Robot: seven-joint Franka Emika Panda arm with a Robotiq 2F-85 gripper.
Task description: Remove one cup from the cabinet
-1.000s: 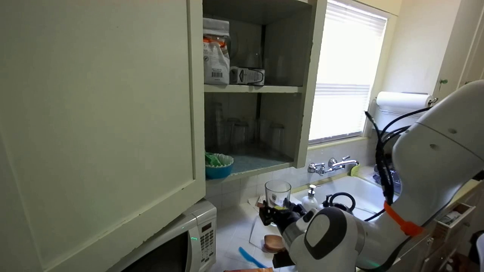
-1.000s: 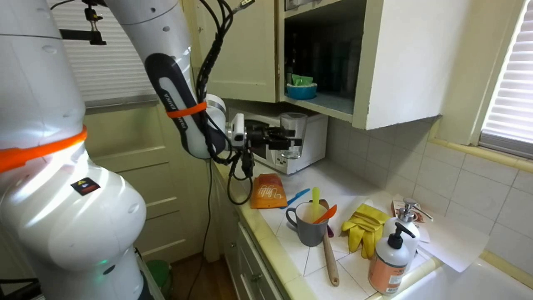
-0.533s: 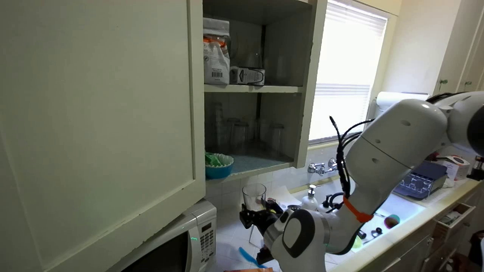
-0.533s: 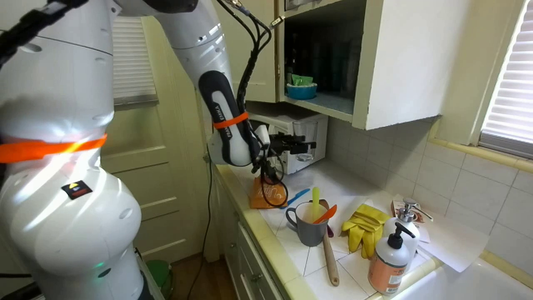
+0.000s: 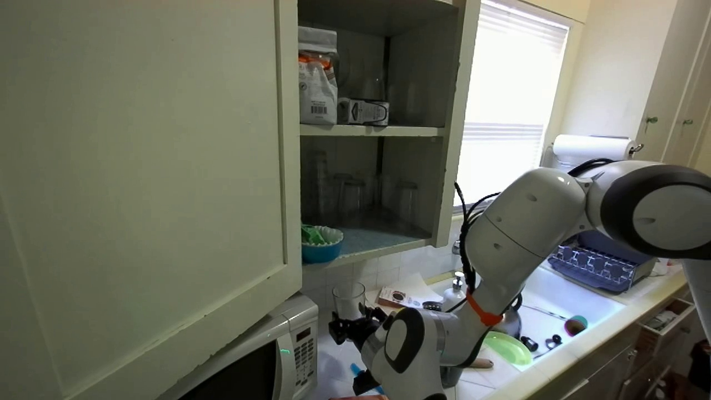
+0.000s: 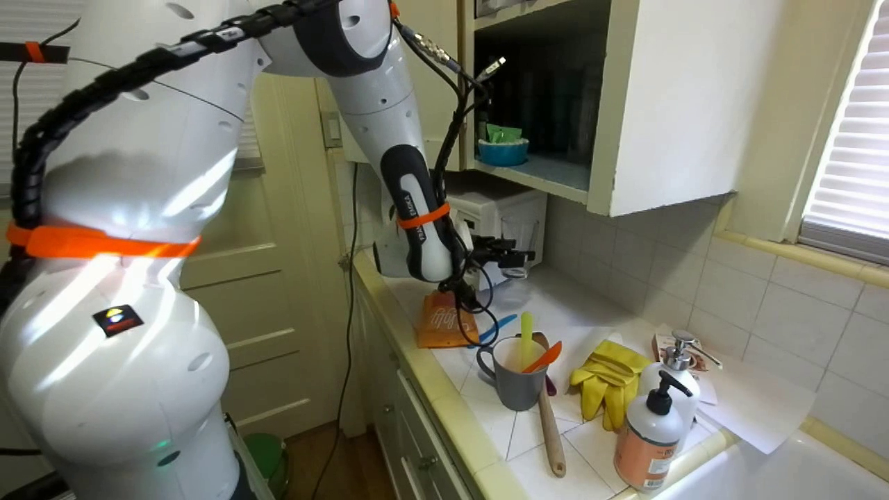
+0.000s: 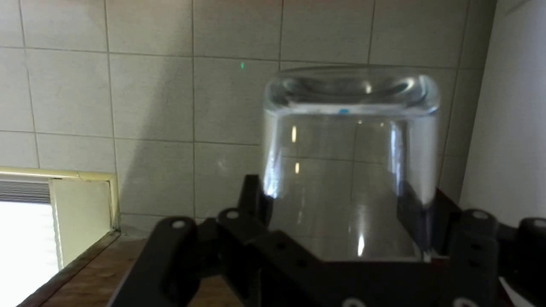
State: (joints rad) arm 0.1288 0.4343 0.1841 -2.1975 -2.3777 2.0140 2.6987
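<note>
While the cream-white wall cabinet (image 5: 422,161) is standing open in an exterior view, the black tool (image 5: 358,322) is grasping an upright clear glass cup (image 5: 349,297) outside it. In an exterior view, the cup is hanging above the white-tiled bench (image 6: 583,302). In the wrist view, black fingers (image 7: 251,198) are clasping the cup.

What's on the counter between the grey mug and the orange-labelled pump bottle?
From the grey mug toward the orange-labelled pump bottle: a wooden handle with a small purple tip beside it, then yellow gloves. Shows in an exterior view.
</note>
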